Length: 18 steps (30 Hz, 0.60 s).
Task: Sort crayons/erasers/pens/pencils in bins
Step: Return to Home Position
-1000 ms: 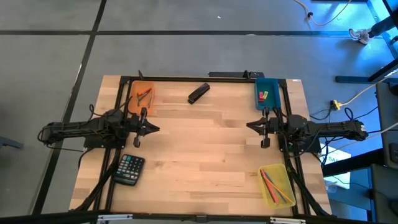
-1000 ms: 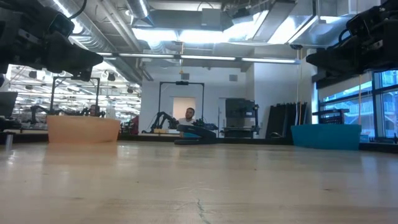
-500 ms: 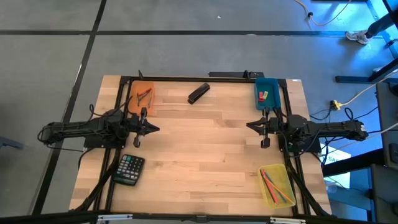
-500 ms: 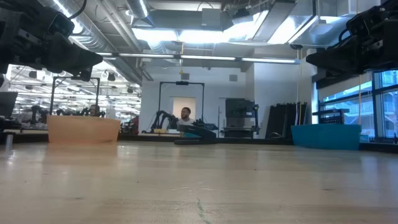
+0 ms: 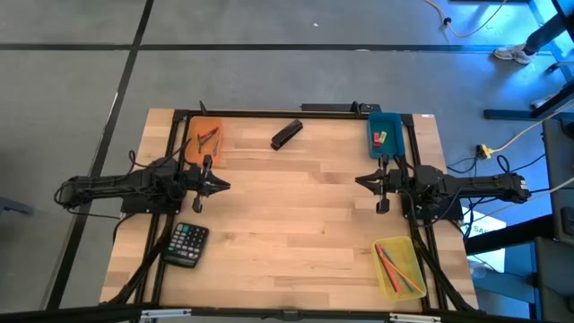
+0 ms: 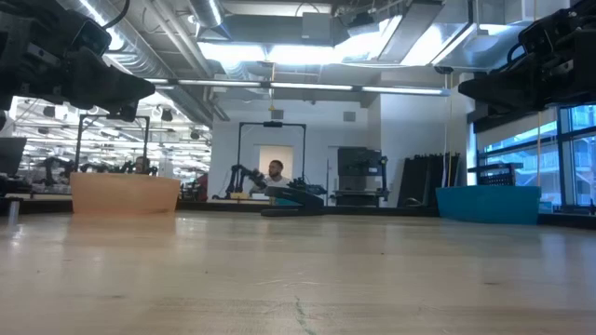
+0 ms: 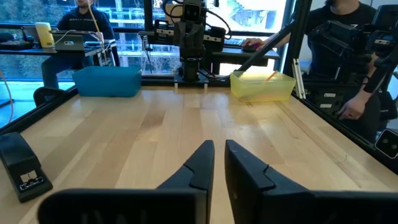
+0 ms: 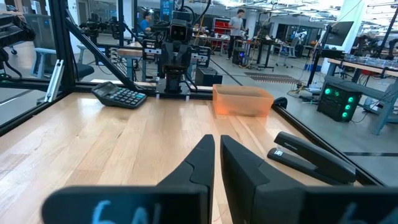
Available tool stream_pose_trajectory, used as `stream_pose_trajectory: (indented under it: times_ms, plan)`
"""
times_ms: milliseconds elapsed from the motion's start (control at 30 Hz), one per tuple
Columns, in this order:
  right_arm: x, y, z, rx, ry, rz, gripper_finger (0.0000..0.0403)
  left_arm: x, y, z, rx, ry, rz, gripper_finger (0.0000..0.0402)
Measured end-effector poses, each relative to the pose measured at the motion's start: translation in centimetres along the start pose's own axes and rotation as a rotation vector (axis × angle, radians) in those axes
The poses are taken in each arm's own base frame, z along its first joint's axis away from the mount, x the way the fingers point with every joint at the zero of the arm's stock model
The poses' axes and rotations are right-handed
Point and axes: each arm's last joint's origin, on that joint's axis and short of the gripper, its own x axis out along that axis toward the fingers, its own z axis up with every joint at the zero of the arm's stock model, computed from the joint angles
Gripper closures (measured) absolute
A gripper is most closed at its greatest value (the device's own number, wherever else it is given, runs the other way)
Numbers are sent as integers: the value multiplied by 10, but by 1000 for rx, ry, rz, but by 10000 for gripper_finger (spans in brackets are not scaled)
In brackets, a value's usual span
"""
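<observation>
The left gripper (image 5: 208,186) hangs over the left edge of the light wooden table (image 5: 296,215), its jaws drawn almost together on nothing. The right gripper (image 5: 377,184) faces it from the right edge, jaws likewise nearly closed and empty. The wide middle of the table between them is open.

At the far left corner, the shallow orange plastic bin (image 5: 204,137) holds slender dark things (image 5: 208,136). At the far right, the teal plastic bin (image 5: 386,135) holds small eraser blocks (image 5: 380,137). At the near right, the translucent yellow plastic bin (image 5: 398,266) holds long thin sticks (image 5: 397,263).

A black calculator (image 5: 186,244) lies at the near left, and a black bar-shaped stapler (image 5: 286,135) by the far edge.
</observation>
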Motion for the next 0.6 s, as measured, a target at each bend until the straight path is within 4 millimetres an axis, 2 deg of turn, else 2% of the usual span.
stream_pose_trajectory:
  times_ms: [267, 600]
  plan:
    - [0, 0, 0, 0, 0, 0, 372, 0, 0, 0, 0, 0, 0, 366]
    - [0, 0, 0, 0, 0, 0, 372, 0, 0, 0, 0, 0, 0, 383]
